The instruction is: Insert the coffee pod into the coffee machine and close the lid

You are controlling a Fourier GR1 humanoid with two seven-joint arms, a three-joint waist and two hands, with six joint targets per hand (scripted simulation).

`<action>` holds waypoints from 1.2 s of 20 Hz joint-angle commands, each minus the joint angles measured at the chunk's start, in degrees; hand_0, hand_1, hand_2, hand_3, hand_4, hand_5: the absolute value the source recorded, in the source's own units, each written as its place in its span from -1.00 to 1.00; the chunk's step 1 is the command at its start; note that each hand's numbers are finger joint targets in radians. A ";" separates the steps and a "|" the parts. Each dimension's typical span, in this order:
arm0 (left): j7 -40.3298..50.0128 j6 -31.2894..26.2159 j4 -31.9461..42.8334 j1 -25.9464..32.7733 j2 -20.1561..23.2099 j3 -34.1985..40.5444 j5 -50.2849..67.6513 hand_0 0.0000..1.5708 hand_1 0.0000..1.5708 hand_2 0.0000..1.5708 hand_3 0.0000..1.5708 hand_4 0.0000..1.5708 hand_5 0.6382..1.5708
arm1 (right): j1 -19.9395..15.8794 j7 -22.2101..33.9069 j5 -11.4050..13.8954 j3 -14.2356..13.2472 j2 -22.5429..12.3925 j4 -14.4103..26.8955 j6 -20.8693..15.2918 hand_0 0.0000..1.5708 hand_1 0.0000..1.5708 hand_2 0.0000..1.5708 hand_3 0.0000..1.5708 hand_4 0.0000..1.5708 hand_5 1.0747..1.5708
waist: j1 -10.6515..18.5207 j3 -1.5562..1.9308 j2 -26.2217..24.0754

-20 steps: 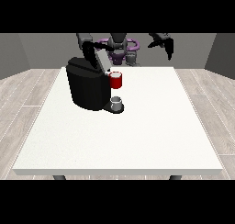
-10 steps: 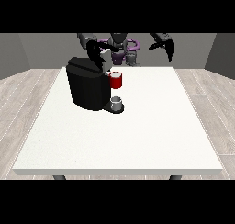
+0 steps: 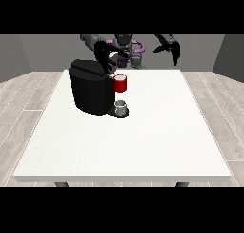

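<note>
**Coffee pod seated at the machine's front, 1 robot hand over the lid**

Coffee pod, a small red cylinder with a pale top point(image 3: 121, 83), sits in the holder at the front of the black, boxy coffee machine point(image 3: 91, 92), on the side of the machine nearer the view's right. We see it upright, its red wall fully exposed above the spout area. Directly below it a small grey cup point(image 3: 121, 107) stands on the machine's dark drip base.

The machine stands on the large white table point(image 3: 143, 141), in the far-left part of the tabletop as we look at it. Its black lid point(image 3: 88, 68) lies along the top of the body, tilted slightly.

The robot hand at the view's left point(image 3: 106, 58) hangs over the lid's right end, just above and behind the pod; its black fingers curve downward towards the machine, but we cannot tell whether they touch the lid or hold anything.

The robot hand at the view's right point(image 3: 170, 47) is raised above the table's far edge, well apart from the machine, with its fingers pointing down and relaxed, holding nothing.

Behind both arms we make out the robot's dark torso with purple parts point(image 3: 127, 49).
</note>
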 commanded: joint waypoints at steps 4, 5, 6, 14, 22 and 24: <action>-2.40 0.19 -0.31 -0.84 -1.62 -2.25 -1.01 -1.00 -1.00 -1.00 -1.00 -0.52 1.00 | -7.48 -1.80 -0.22 1.23 1.50 -3.35 1.57 -1.00 -1.00 -1.00 -1.00 -0.69 1.00 | 7.62 -1.02 2.86; -1.15 -0.87 -0.05 -3.38 -0.91 -2.13 -0.46 -1.00 -1.00 -1.00 -1.00 -0.48 1.00 | -8.07 -0.73 0.87 2.15 3.25 -4.21 -0.35 -1.00 -1.00 -1.00 -1.00 -0.80 1.00 | 8.09 -1.02 3.17; -1.86 -0.67 -0.48 -2.86 -0.58 -2.43 -1.19 -1.00 -1.00 -1.00 -1.00 -0.44 1.00 | -7.18 -0.18 0.75 2.21 2.46 -4.46 1.06 -1.00 -1.00 -1.00 -1.00 -0.88 1.00 | 8.59 -1.00 2.99; -1.56 -3.73 -0.42 -6.70 0.20 -2.82 0.54 -1.00 -1.00 -1.00 -1.00 -0.45 1.00 | -10.45 4.26 2.34 -0.63 -2.95 -7.45 1.89 -1.00 -1.00 -1.00 -1.00 -1.00 1.00 | 15.00 -0.99 6.11; -1.47 -3.88 0.53 -9.88 -1.58 -4.57 0.25 -1.00 -1.00 -1.00 -1.00 -0.52 1.00 | -11.75 6.49 1.73 -2.84 -5.13 -10.15 3.35 -1.00 -1.00 -1.00 -1.00 -1.00 1.00 | 18.81 -0.93 9.98; -2.10 -4.31 0.16 -11.23 -0.89 -3.65 0.98 -1.00 -1.00 -1.00 -1.00 -0.55 1.00 | -11.97 7.18 1.32 -3.86 -6.20 -11.10 3.59 -1.00 -1.00 -1.00 -1.00 -1.00 1.00 | 19.97 -0.94 11.09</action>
